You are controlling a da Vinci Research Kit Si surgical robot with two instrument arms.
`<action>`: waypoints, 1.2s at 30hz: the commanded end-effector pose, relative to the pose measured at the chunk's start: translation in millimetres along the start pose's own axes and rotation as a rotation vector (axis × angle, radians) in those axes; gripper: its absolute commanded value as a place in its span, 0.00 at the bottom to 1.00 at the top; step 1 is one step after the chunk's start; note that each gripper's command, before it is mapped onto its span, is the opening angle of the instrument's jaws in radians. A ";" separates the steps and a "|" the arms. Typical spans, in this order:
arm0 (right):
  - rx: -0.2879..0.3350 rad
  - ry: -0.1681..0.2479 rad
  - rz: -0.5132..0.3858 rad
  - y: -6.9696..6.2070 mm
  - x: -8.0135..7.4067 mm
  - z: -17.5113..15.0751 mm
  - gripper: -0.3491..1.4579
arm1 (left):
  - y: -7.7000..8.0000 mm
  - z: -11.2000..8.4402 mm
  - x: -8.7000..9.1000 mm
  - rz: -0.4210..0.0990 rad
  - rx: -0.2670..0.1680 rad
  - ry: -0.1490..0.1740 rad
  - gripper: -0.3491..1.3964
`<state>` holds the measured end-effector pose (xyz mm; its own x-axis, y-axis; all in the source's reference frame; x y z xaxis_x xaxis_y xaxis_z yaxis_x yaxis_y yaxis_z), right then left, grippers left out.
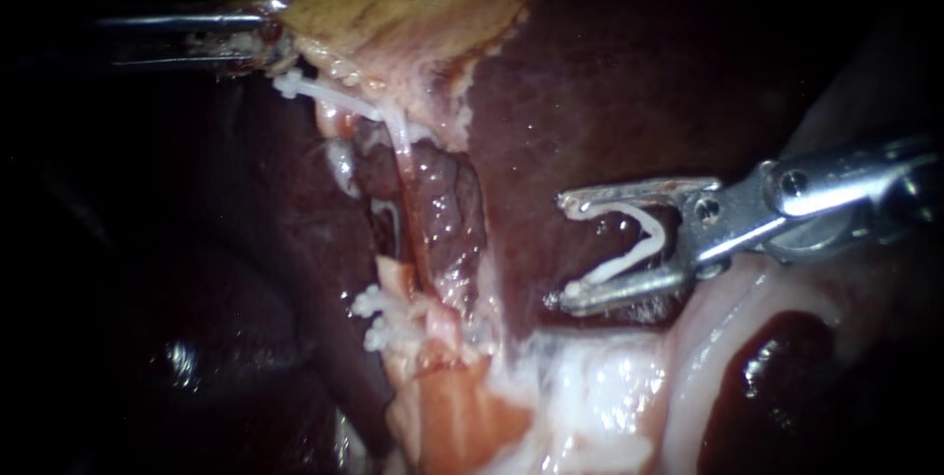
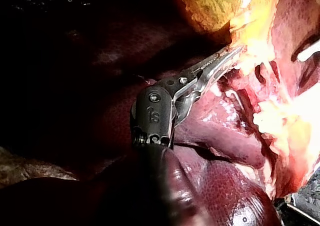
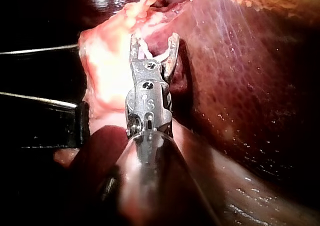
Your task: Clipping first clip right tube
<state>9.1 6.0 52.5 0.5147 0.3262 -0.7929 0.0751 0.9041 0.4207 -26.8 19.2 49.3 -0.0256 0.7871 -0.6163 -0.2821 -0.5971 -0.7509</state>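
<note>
Right instrument point(image 1: 562, 251), jaws wide apart, holds a white clip point(image 1: 639, 244) seated against both of them, over the dark liver point(image 1: 610, 72) and well apart from the right tube point(image 1: 411, 209). Yellowish gallbladder point(image 1: 393, 13) lies above, its edge clamped by the left instrument point(image 1: 270, 37). The reddish right tube runs downward from the gallbladder, with other clips point(image 1: 315, 89) beside its upper and lower ends.
</note>
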 end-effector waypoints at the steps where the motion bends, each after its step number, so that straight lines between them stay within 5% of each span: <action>1: 0.004 -0.001 0.001 0.1 0.1 0.3 0.47 | -0.1 0.2 -0.3 0.001 0.003 0.001 0.00; 11: 0.021 -0.005 0.025 0.8 1.4 4.7 0.47 | -0.1 0.3 -0.3 0.002 0.004 0.001 0.00; 18: 0.094 0.006 0.073 0.9 2.0 9.8 0.47 | 0.0 0.4 -0.3 0.001 0.005 0.002 0.00; 29: 0.365 0.193 0.179 -2.6 2.6 13.3 0.47 | 0.0 0.6 -0.3 0.001 0.006 0.002 0.00; 36: 0.495 0.203 0.169 -5.0 4.1 12.9 0.45 | 0.0 0.6 -0.4 0.002 0.006 0.002 0.00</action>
<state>21.9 -0.8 52.8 0.3853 0.5448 -0.7448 0.4320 0.6067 0.6673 -27.4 19.0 49.7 -0.0242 0.7857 -0.6181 -0.2880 -0.5976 -0.7483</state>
